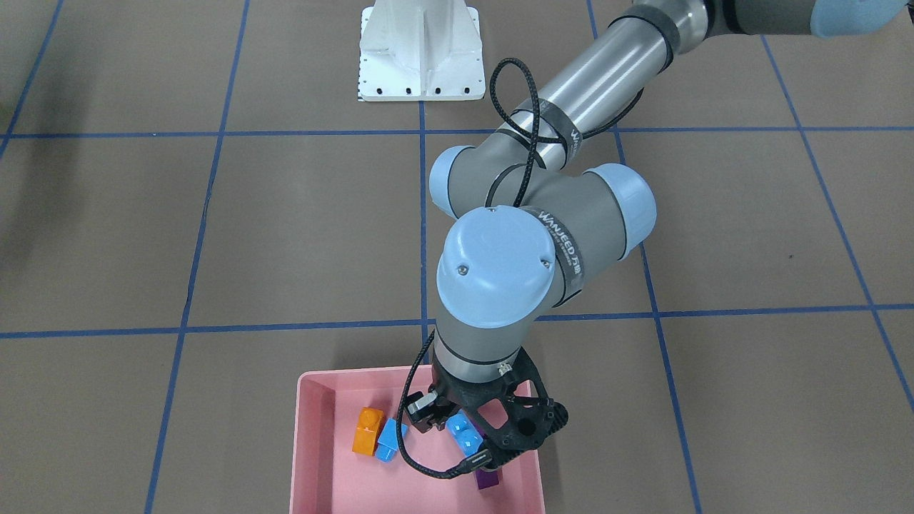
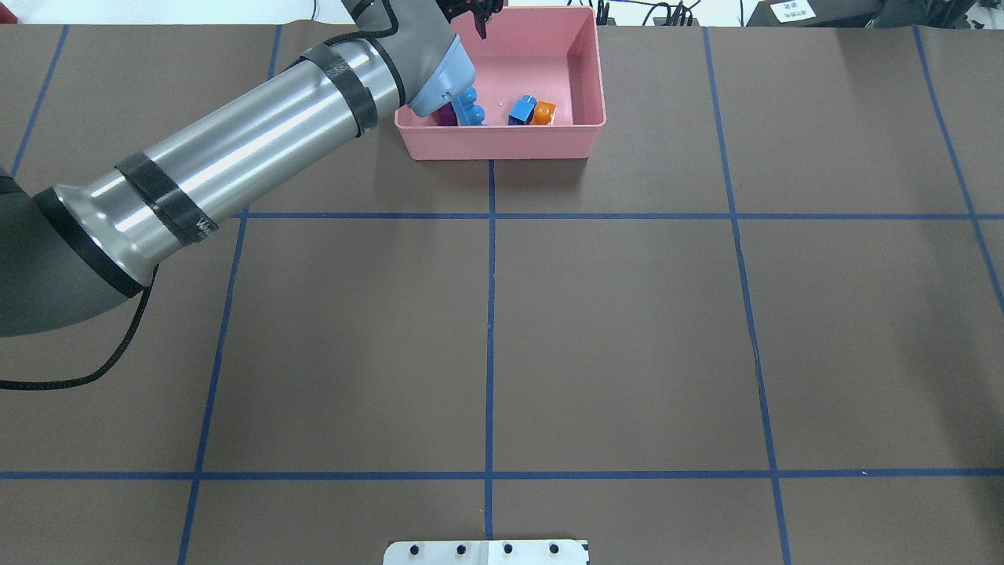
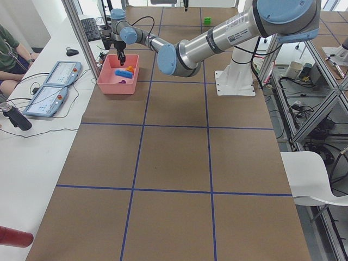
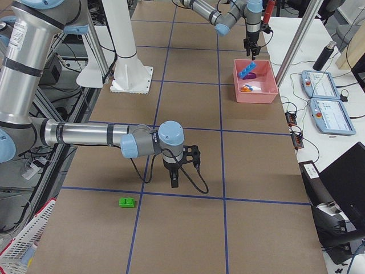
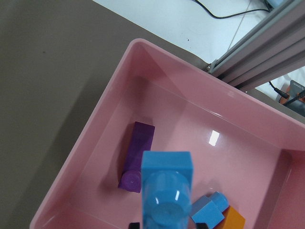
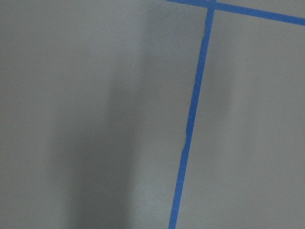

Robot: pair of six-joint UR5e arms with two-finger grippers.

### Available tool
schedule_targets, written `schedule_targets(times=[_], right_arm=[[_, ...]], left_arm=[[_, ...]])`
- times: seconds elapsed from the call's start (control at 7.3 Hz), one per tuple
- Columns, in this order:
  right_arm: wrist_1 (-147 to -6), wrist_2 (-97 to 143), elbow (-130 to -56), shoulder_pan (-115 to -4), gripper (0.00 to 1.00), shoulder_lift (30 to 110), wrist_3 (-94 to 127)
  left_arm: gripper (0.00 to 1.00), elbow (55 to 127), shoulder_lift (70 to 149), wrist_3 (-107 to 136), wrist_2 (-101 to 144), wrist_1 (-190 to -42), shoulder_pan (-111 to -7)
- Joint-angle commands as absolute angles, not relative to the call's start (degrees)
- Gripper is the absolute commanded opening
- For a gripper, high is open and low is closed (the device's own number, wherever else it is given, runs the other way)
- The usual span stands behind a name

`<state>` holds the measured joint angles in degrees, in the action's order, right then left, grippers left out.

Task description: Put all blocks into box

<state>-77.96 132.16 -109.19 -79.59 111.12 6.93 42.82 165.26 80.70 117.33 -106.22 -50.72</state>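
The pink box [image 1: 314, 428] stands at the table's far edge from the robot and also shows in the overhead view [image 2: 502, 149]. In it lie the orange brick [image 1: 368, 430], the small blue brick [image 1: 390, 439] and the purple brick [image 1: 488, 480]. My left gripper [image 1: 464, 446] hangs over the box, shut on the long blue brick [image 5: 167, 191], which it holds well above the box floor. The green brick [image 4: 126, 201] lies on the table far from the box. My right gripper [image 4: 174, 181] hovers just beside the green brick; I cannot tell if it is open or shut.
The white robot base [image 1: 421, 50] stands at the table's robot side. Two operator tablets [image 4: 322, 108] and cables lie on the bench beyond the box. A seated person [image 3: 8, 54] is at that bench. An aluminium post [image 5: 267, 43] rises behind the box.
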Motion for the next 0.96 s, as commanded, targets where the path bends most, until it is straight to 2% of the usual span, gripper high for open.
schedule_targets(times=[0.0,0.14,0.27,0.55,0.82], right_arm=[[-74.73,131.84,-109.25,-76.49,0.99,112.14,14.37],[-68.79,130.36,-109.25,-73.85,0.99,114.76,19.98],[-61.77,129.21,-109.16,-71.04,0.99,118.18,25.35],[-55.58,127.80,-108.99,-69.35,0.99,123.72,27.07],[-48.46,127.35,-106.98,-69.00,0.99,129.10,27.51]], left_arm=[[1.00,49.70,162.80,78.23,120.83,-103.82,-49.22],[1.00,59.93,156.33,77.53,122.24,-102.75,-49.48],[1.00,71.86,146.44,72.65,125.04,-101.70,-49.66],[1.00,93.76,130.07,59.13,125.33,-89.55,-49.92],[1.00,109.88,112.51,44.99,124.72,-84.91,-50.27]])
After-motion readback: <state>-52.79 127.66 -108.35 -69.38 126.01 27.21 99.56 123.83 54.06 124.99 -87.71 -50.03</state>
